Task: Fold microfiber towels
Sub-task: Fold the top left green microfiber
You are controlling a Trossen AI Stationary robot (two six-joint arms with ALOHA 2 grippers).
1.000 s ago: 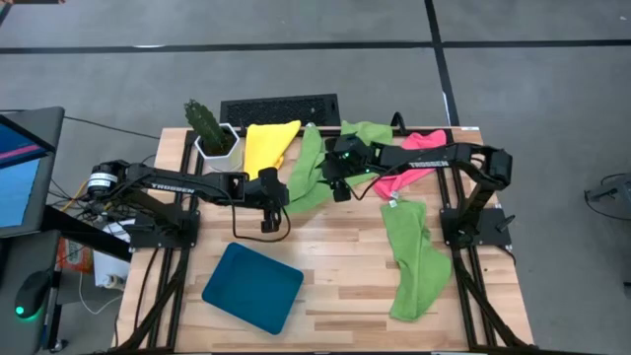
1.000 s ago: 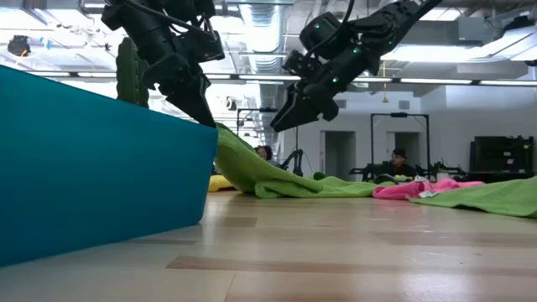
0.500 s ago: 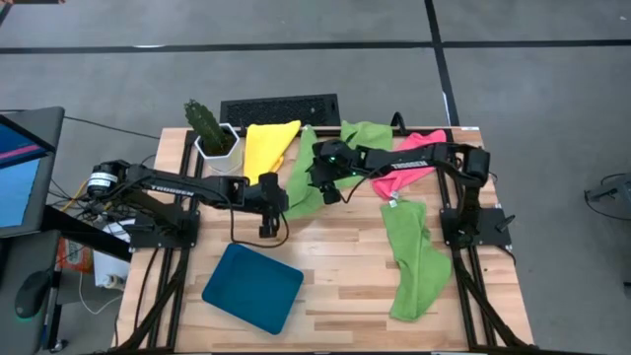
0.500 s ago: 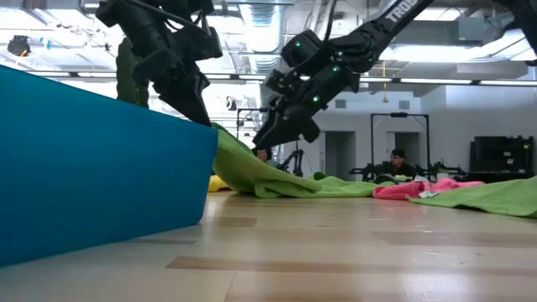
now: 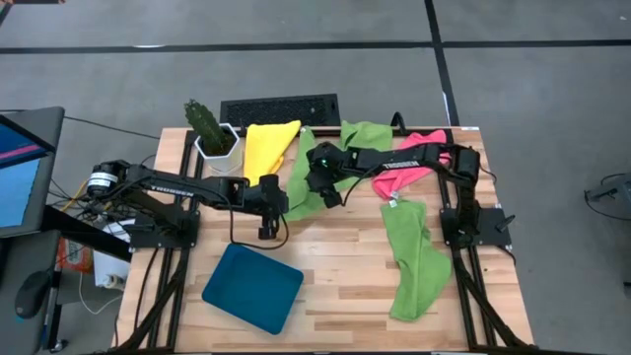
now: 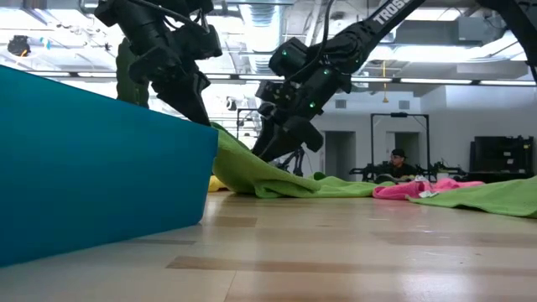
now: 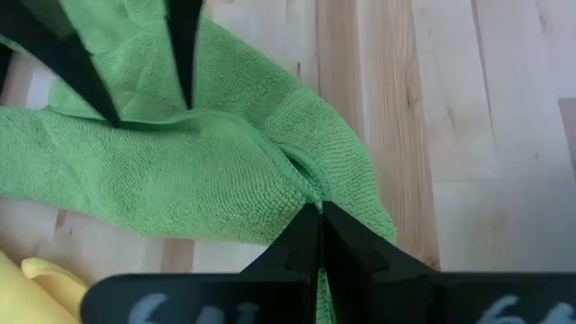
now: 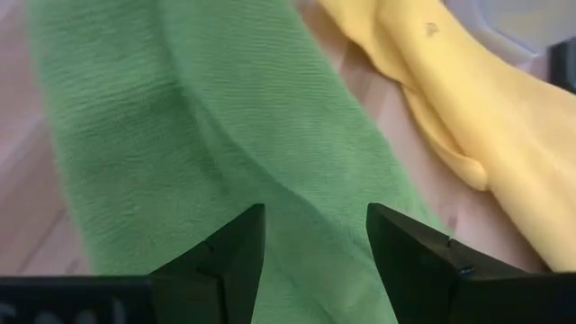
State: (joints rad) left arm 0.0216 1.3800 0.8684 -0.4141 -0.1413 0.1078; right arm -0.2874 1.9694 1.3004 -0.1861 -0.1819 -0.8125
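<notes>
Wooden table point(image 5: 335, 286), towels unfolded. Lime green towel point(image 5: 308, 176) stretched near the table's middle rear, between the two grippers; left gripper point(image 5: 267, 208), fingers pressed together, pinches its near corner, the cloth rising to the fingertips in the low view. Right gripper point(image 5: 317, 185), fingers spread, tips down on the same towel's middle. Yellow towel point(image 5: 268, 144) just beside it at the rear, next to a potted cactus point(image 5: 209, 128). Pink towel point(image 5: 409, 163) and a second green towel point(image 5: 367, 133) at rear right; a third green towel point(image 5: 414, 256) trails down the right side. Teal tray point(image 5: 252, 287) front left; black mat behind the table edge.
</notes>
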